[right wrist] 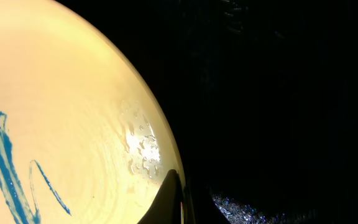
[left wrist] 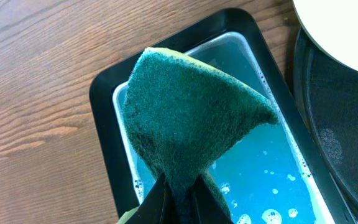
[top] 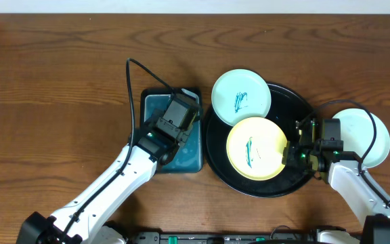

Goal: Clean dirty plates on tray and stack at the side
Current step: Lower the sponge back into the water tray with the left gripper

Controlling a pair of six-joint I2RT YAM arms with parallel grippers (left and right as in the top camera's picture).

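A yellow plate (top: 256, 148) with teal scribbles lies on the round black tray (top: 283, 98). My right gripper (top: 290, 155) is shut on its right rim; in the right wrist view one dark finger (right wrist: 168, 199) lies on the plate's (right wrist: 61, 124) wet edge. A pale mint plate (top: 241, 97) with teal marks rests on the tray's upper-left rim. Another pale plate (top: 367, 139), unmarked, lies on the table right of the tray. My left gripper (left wrist: 179, 186) is shut on a green sponge (left wrist: 191, 118) above the soapy water.
A rectangular teal tray (top: 191, 159) of soapy water sits just left of the black tray, under my left gripper (top: 180, 114). A black cable (top: 131, 88) loops above the left arm. Brown wooden tabletop (top: 53, 102) stretches to the left.
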